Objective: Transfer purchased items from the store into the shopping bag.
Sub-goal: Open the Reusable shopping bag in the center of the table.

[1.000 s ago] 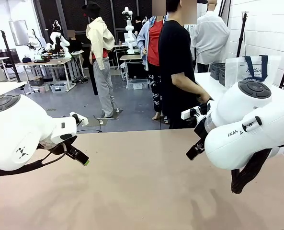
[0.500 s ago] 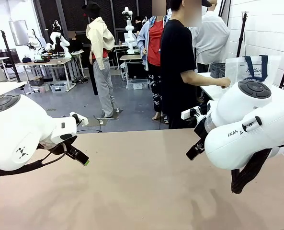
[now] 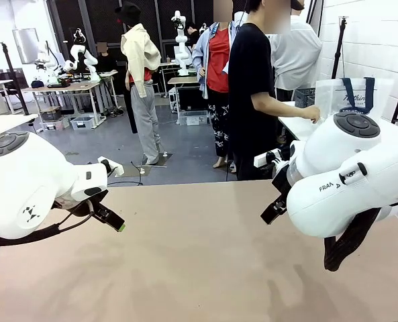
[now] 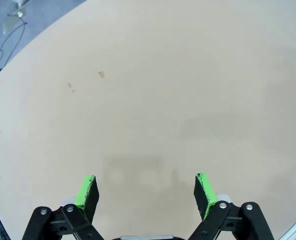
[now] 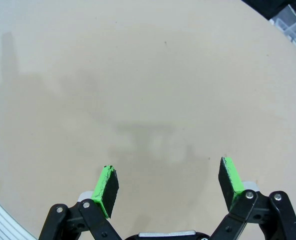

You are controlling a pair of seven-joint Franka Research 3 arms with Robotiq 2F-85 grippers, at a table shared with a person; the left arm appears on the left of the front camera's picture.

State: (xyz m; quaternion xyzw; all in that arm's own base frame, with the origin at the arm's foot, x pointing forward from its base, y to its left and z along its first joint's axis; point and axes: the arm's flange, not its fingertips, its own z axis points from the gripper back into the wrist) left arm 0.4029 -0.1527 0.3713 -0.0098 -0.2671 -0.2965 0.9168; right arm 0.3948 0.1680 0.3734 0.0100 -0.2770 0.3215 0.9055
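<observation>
Tan table [image 3: 199, 268], person [image 3: 249, 80] beside shopping bag [image 3: 329, 97]

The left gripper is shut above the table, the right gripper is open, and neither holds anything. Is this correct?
Not quite. The left gripper is open too: the left wrist view shows its green pads wide apart above the table. The right gripper is open, and neither holds anything.

1. The bench [image 3: 199, 255] is a smooth, pale tan top with a straight edge.
2. A few small brownish specks [image 4: 101, 74] mark it.
3. Beyond, a white side table [image 3: 294, 127] bears the grey basket [image 3: 305, 98], with the shopping bag [image 3: 353, 94] just beside it.
</observation>
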